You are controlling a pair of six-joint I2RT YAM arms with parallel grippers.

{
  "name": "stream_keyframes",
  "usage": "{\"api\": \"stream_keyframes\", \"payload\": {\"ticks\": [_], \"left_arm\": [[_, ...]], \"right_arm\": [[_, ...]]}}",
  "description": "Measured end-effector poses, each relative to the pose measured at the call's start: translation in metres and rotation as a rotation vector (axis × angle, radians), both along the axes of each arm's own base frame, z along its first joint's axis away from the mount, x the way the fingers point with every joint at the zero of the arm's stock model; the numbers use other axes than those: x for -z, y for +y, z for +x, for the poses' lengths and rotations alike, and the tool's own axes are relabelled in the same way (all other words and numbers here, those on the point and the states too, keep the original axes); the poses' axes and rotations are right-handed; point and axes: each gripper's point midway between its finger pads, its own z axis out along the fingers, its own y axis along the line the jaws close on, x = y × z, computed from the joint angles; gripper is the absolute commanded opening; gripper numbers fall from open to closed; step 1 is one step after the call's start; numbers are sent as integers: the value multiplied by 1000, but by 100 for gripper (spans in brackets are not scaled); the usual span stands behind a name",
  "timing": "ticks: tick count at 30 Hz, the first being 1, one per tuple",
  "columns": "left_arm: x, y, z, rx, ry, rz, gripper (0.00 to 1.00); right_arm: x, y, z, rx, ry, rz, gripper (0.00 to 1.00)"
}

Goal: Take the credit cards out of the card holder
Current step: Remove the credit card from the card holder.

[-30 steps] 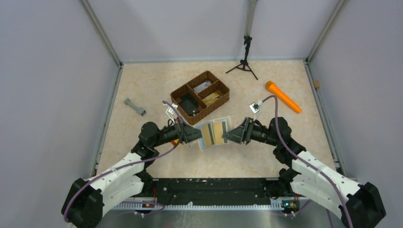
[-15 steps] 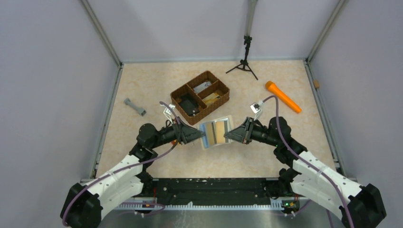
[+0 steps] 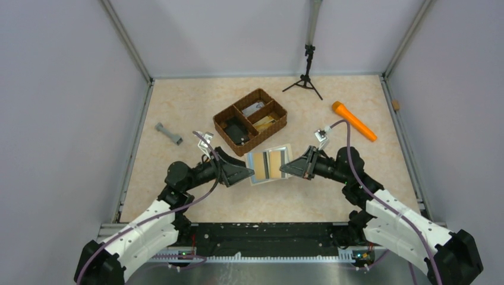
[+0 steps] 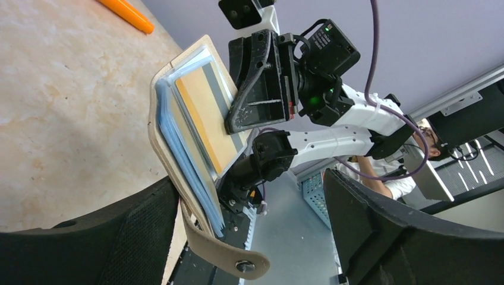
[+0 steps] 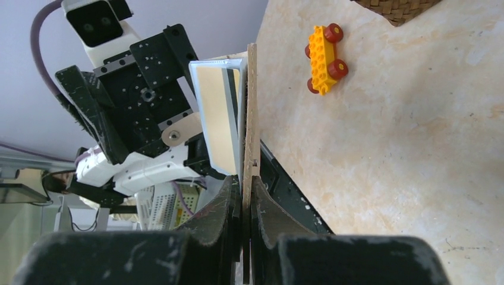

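The card holder (image 3: 268, 165) hangs open above the table between the two arms, cream outside, pale blue inside. My right gripper (image 3: 292, 168) is shut on its right edge; in the right wrist view the jaws (image 5: 246, 184) pinch the beige cover (image 5: 251, 119). A tan credit card (image 4: 207, 116) with a grey stripe sits in the blue pocket, seen also as the credit card (image 5: 217, 124). My left gripper (image 3: 242, 172) stands open just left of the holder (image 4: 178, 148), holding nothing. The holder's strap with its stud (image 4: 238, 261) dangles between the wide-set fingers (image 4: 107, 237).
A brown wicker divided tray (image 3: 250, 120) stands behind the holder. An orange cylinder (image 3: 353, 121) lies at the right, a grey dumbbell-shaped piece (image 3: 169, 133) at the left, a small black tripod (image 3: 306, 77) at the back. A yellow toy brick with red wheels (image 5: 324, 50) lies on the table.
The right gripper shut on the holder's right edge. The left gripper let go of the holder and opened wide.
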Motion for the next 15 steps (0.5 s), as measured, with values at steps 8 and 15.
{"api": "stream_keyframes", "payload": {"ticks": [8,15], "left_arm": [[17,-1,6,-15,39,49,78],[33,-4,11,-20,83,92,29]], "right_arm": [[-9,2,-2,-16,-8,40,0],[-12,4,-6,-38,-11,54,0]]}}
